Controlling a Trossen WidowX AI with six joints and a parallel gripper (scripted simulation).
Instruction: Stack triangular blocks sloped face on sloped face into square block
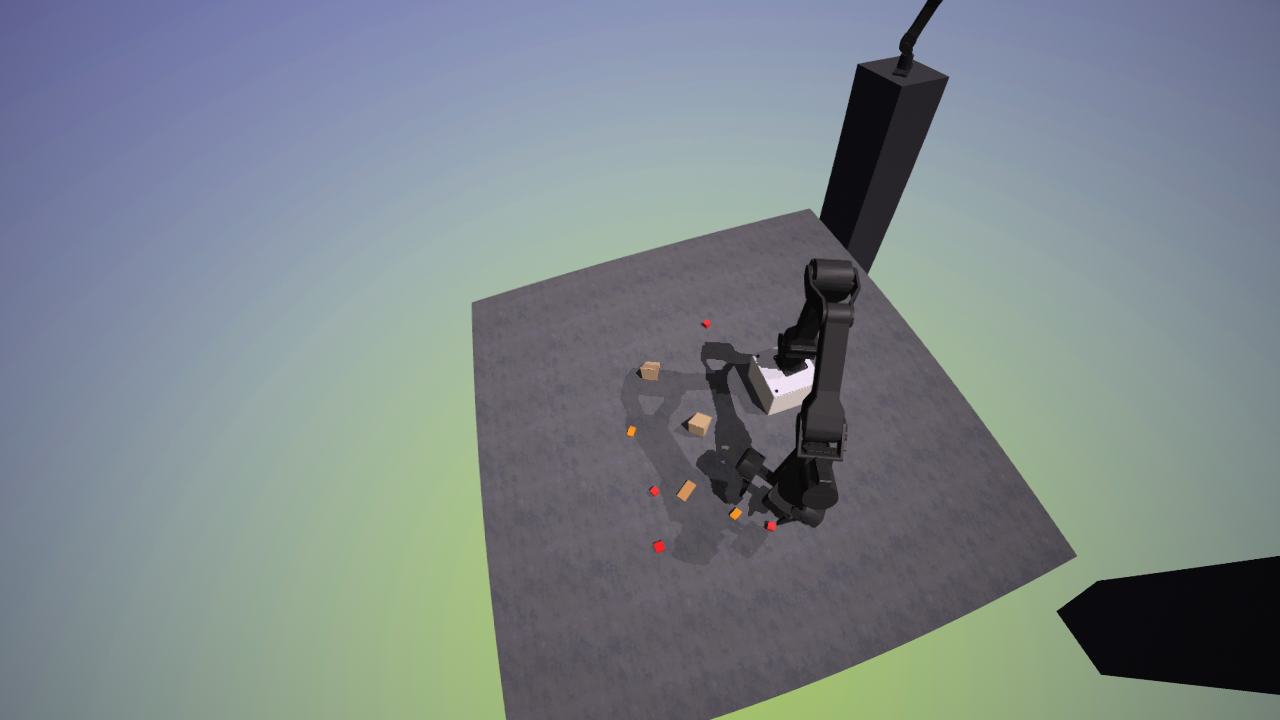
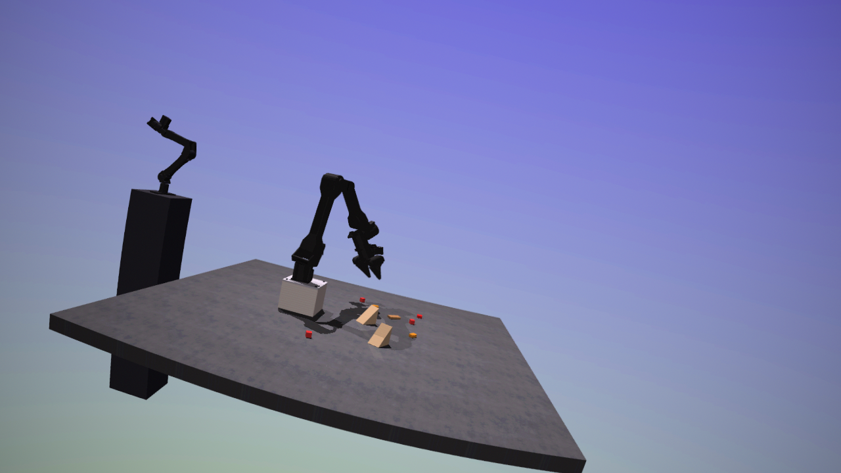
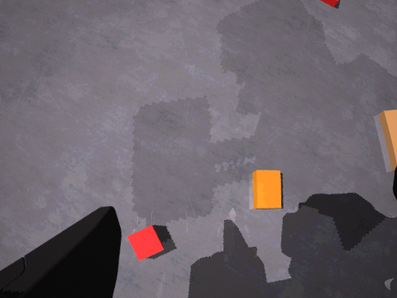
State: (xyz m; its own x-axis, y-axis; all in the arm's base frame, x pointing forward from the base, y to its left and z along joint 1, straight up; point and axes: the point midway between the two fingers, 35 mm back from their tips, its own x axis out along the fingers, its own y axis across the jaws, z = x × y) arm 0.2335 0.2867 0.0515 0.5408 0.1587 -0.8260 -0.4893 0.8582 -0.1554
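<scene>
One tan triangular block [image 1: 650,370] [image 2: 382,334] rests on the table, the nearer of the two in the exterior view. The other tan triangular block [image 1: 699,424] [image 2: 368,315] rests nearer the arm's base. They stand apart, each with a sloped face showing in the exterior view. Neither shows in the wrist view. My gripper [image 2: 374,277] is open and empty, pointing down high above the table, off to the side of both blocks. In the wrist view its left finger shows large and only a sliver of the right one shows.
A flat tan block [image 1: 686,490] [image 2: 393,316] [image 3: 391,138], orange blocks [image 1: 735,514] [image 3: 268,189] [image 1: 631,431] [image 2: 412,335] and several red cubes [image 3: 145,242] [image 1: 658,546] [image 1: 654,490] [image 1: 706,323] [image 2: 308,334] lie scattered on the table [image 1: 572,626] [image 2: 458,399]. The white base box [image 1: 787,394] [image 2: 301,297] carries the arm.
</scene>
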